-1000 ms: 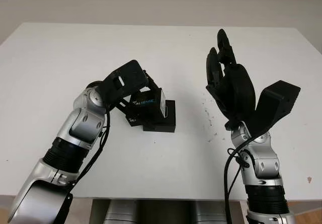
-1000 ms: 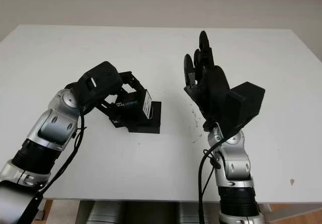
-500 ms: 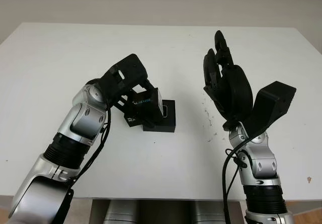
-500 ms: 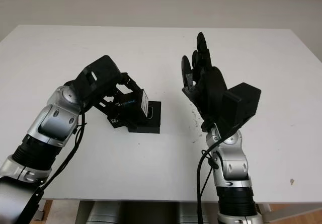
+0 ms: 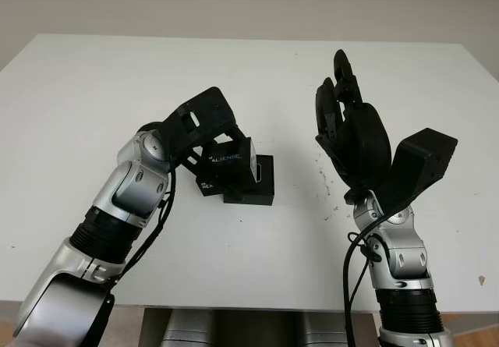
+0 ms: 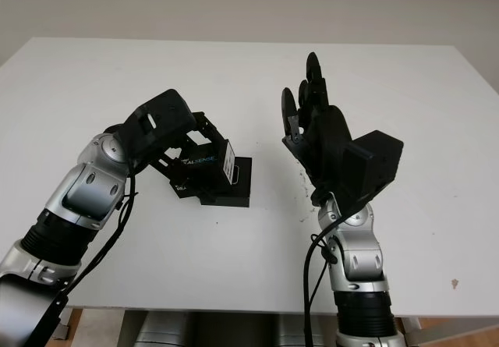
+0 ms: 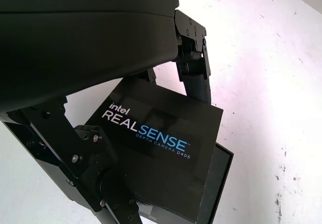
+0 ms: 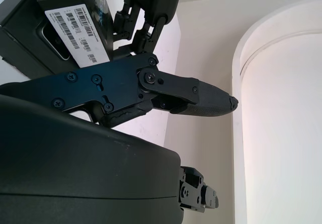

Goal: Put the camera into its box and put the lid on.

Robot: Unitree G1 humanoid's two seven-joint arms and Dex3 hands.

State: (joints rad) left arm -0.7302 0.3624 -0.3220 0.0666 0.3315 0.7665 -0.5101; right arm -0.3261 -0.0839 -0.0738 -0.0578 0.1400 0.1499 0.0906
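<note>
Left robot hand (image 5: pixel 204 121) grips the black, REALSENSE-printed lid (image 5: pixel 228 160) tilted over the black box (image 5: pixel 256 185); right robot hand (image 5: pixel 348 132) open.

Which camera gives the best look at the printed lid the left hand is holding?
Left wrist view: the lid shows its RealSense lettering up close in the left hand. Eye views show it small; right wrist view shows its barcode end.

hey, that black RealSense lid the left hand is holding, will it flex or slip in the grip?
Probably stiff: the lid keeps flat faces and sharp edges in the left hand. Its printed surface looks smooth, so it might slip. It sits tilted over the box, so it may catch when pressed down.
</note>
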